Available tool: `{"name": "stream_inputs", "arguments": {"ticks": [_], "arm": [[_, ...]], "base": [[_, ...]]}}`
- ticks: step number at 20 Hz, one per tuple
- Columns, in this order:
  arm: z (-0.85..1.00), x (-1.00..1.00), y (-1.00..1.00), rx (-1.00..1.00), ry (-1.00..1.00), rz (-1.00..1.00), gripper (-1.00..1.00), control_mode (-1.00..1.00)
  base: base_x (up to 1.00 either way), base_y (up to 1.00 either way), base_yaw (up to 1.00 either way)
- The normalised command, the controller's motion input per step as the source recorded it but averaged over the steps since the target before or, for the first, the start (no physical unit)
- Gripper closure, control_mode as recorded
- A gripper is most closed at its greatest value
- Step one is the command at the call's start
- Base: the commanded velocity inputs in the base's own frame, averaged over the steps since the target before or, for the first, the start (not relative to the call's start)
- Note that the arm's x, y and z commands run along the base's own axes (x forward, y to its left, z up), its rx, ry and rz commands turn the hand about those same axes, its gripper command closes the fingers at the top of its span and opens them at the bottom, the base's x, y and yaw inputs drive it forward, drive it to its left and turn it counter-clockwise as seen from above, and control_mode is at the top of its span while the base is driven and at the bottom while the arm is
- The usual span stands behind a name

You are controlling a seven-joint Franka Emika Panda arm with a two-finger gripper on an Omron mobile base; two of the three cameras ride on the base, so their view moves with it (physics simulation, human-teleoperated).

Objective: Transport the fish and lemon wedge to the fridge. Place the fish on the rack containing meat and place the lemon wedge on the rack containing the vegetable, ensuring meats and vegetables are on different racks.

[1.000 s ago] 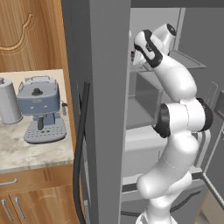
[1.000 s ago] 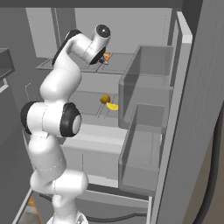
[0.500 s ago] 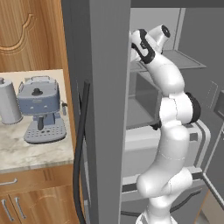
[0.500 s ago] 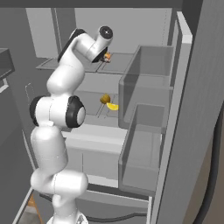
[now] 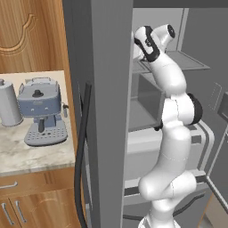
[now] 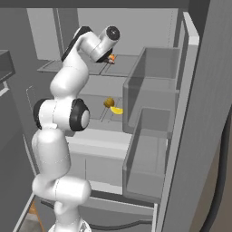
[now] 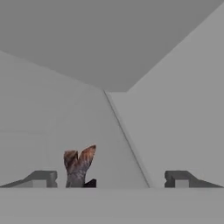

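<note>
With jaws spread wide, gripper (image 7: pixel 110 178) hangs over upper fridge (image 6: pixel 149 27) rack. Fish (image 7: pixel 79 166) lies between fingertips, nearer left one, tail fin up in hand view, apparently released. Meat (image 6: pixel 111 58) just beside hand. Lemon (image 6: pixel 117 110) touching vegetable (image 6: pixel 108 103), rack below.

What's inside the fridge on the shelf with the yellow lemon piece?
On that fridge shelf, the lemon wedge lies beside a round yellow-brown ball, the vegetable. The robot's arm hides the left part of the shelf, so anything there can't be seen.
</note>
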Motion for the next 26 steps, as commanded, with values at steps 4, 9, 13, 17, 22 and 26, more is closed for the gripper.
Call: {"name": "stream_inputs", "arguments": {"ticks": [4,9,13,17,22,26], "arm": [[0.00,-0.23,0.21,0.07,-0.08,0.00,-1.00,-1.00],[0.00,-0.44,0.14,0.06,-0.03,0.00,-1.00,-1.00],[0.00,-0.89,-0.02,0.00,-0.01,-0.01,-1.00,-1.00],[0.00,-1.00,0.03,0.00,-0.08,-0.03,-1.00,-1.00],[0.00,-1.00,0.03,0.00,-0.07,-0.01,-1.00,-1.00],[0.03,-1.00,0.00,0.00,-0.02,0.00,-1.00,-1.00]], "base": [[0.00,0.00,0.00],[0.00,0.00,0.00],[0.00,0.00,0.00],[0.00,0.00,0.00],[0.00,0.00,0.00],[0.00,0.00,0.00]]}}
